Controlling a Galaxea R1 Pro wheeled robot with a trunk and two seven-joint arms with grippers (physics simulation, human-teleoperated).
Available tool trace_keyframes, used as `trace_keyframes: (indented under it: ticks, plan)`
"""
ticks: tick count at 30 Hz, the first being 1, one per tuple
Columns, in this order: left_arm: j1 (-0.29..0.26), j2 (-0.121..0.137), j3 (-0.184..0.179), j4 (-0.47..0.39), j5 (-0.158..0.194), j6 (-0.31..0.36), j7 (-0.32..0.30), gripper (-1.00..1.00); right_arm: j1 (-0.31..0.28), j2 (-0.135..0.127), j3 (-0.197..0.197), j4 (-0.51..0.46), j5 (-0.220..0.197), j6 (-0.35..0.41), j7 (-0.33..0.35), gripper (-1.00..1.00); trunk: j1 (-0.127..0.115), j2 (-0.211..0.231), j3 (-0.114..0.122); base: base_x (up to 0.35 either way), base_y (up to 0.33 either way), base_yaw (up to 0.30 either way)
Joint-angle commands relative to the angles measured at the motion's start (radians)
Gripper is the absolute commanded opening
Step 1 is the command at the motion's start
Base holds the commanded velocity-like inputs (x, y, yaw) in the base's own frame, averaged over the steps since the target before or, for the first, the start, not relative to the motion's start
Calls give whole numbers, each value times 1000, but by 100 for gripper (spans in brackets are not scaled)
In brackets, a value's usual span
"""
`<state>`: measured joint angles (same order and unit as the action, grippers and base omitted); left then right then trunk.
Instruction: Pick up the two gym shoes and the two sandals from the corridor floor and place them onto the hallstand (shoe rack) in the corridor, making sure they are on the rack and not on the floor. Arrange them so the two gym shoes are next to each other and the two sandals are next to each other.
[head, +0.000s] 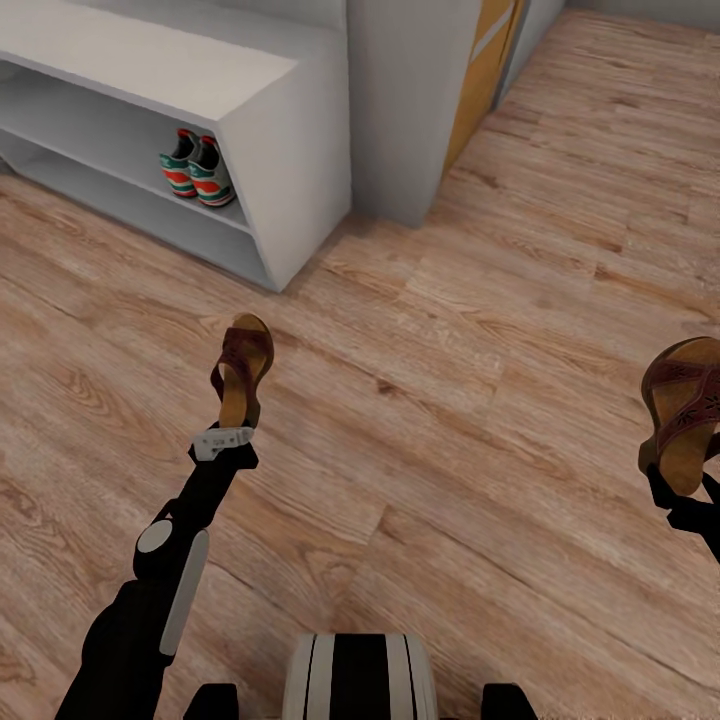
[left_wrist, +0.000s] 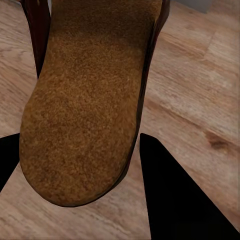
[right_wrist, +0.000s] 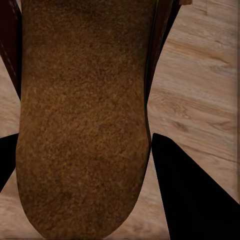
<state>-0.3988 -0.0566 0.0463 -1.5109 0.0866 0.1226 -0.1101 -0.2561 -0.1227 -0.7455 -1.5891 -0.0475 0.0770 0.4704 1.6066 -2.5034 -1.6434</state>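
Observation:
Two gym shoes (head: 197, 167) stand side by side on the upper inside shelf of the grey-white hallstand (head: 290, 160) at the upper left of the head view. My left gripper (head: 228, 432) is shut on the heel end of one brown sandal (head: 242, 366), held above the wood floor (head: 480, 330); its tan footbed (left_wrist: 85, 100) lies between the black fingers (left_wrist: 175, 195) in the left wrist view. My right gripper (head: 672, 490) at the right edge is shut on the other sandal (head: 688, 410), whose footbed (right_wrist: 82, 120) shows between its fingers (right_wrist: 195, 195).
A grey wall column (head: 410, 100) stands right of the hallstand, with a tan door (head: 480, 70) behind it. Open plank floor stretches between me and the rack. My base (head: 360, 675) shows at the bottom centre.

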Motion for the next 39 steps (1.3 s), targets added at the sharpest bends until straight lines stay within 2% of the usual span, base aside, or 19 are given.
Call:
trace_keyframes:
  ticks: [1, 3, 12, 30, 39]
  plan:
    - [0, 0, 0, 0, -3, 0, -2, -100, 0, 0, 0, 0, -3, 1, -1, -100, 0, 0, -2, 0, 0, -107]
    - [0, 0, 0, 0, -3, 0, -1, -100, 0, 0, -1, 0, -3, 1, -1, -100, 1, -1, -7, 0, 0, -107]
    - [0, -1, -4, 0, -4, 0, -1, -100, 0, 0, -1, 0, -3, 1, -1, -100, 1, -1, 6, 0, 0, -107]
    - [-15, -1, -3, 4, -5, 21, 1, -100, 0, 0, -1, 0, -3, 1, -1, -100, 9, -5, -37, 0, 0, -107]
    - [-17, 0, -1, 4, -6, 22, 1, -100, 0, 0, -1, 0, -3, 1, -1, -100, 9, -5, -24, 0, 0, -107]
